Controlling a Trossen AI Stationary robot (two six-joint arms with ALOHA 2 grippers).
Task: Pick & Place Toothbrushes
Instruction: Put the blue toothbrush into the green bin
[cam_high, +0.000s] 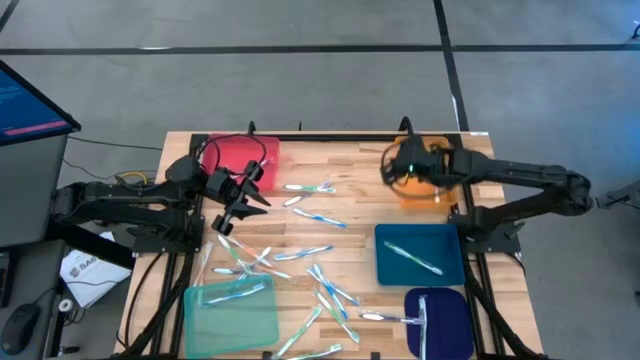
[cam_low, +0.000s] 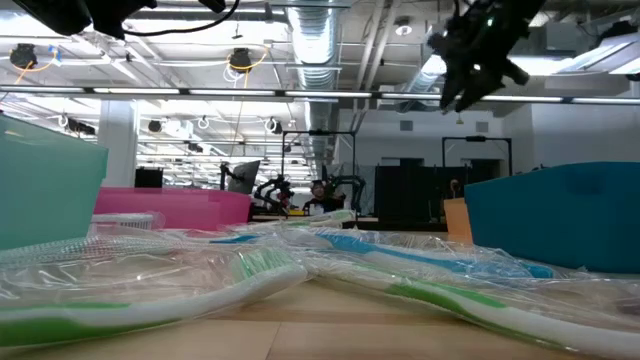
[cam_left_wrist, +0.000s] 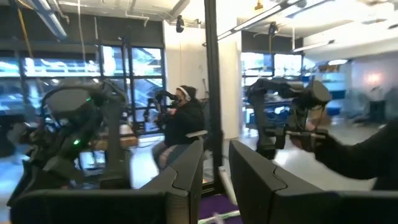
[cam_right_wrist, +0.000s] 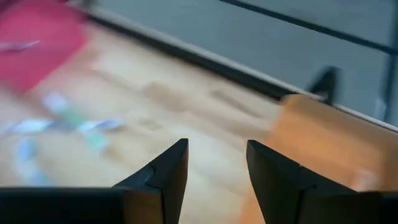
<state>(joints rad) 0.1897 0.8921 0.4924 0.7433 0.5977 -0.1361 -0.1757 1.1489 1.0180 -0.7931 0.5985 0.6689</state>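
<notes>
toothbrushes scattered mid-table | one in tray right | one in tray left

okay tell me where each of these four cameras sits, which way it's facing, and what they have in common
High view: above the table, looking straight down; both arms show, left gripper by the red tray, right gripper over the orange tray.
Low view: at tabletop height, level across wrapped toothbrushes; the right gripper hangs above.
Left wrist view: faces the room, own fingers low.
Right wrist view: looks down at the table, own fingers apart, empty.
Shared: high and right wrist views both show red and orange trays.
</notes>
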